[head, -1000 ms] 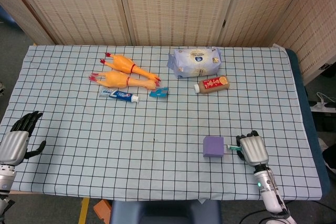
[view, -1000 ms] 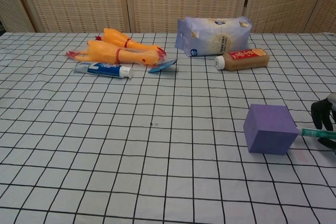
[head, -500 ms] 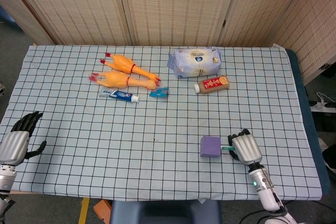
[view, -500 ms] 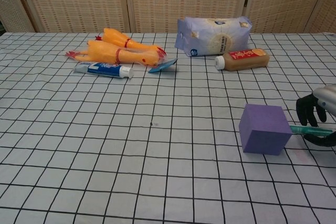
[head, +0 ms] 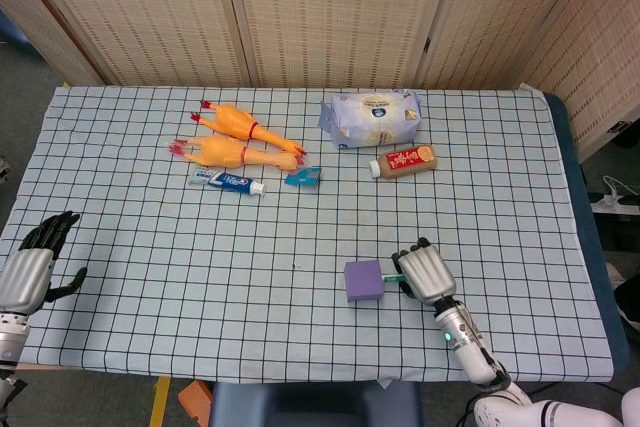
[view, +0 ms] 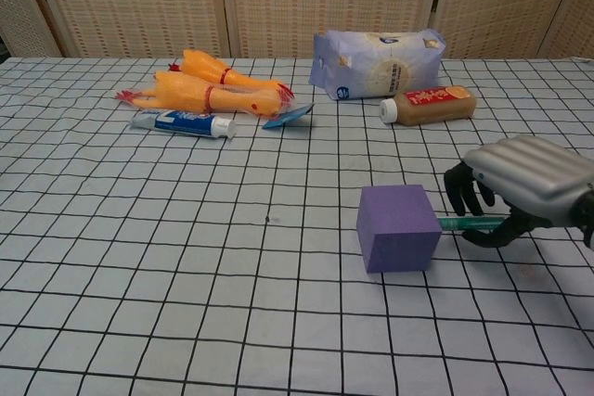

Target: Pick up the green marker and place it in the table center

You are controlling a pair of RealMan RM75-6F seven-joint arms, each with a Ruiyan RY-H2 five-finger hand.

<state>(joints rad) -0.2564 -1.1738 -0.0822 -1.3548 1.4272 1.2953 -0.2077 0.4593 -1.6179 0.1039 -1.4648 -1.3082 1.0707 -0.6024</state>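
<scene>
The green marker [view: 466,223] lies level just above the checked tablecloth, its tip against the purple cube [view: 398,227]. My right hand [view: 522,188] grips the marker's rear end with its dark fingers curled around it. In the head view the right hand [head: 424,271] sits right of the purple cube [head: 363,280], with a short piece of the marker [head: 391,277] showing between them. My left hand [head: 33,265] hovers above the table's left front edge, fingers apart, holding nothing.
Two rubber chickens [head: 240,139], a toothpaste tube [head: 228,181] and a small blue packet [head: 303,177] lie at the back left. A pale blue bag [head: 372,118] and a brown bottle [head: 403,160] lie at the back centre-right.
My right hand has moved left toward the table's middle with the marker, and the marker's tip has pushed the purple cube left along the cloth. The left hand stayed put.
</scene>
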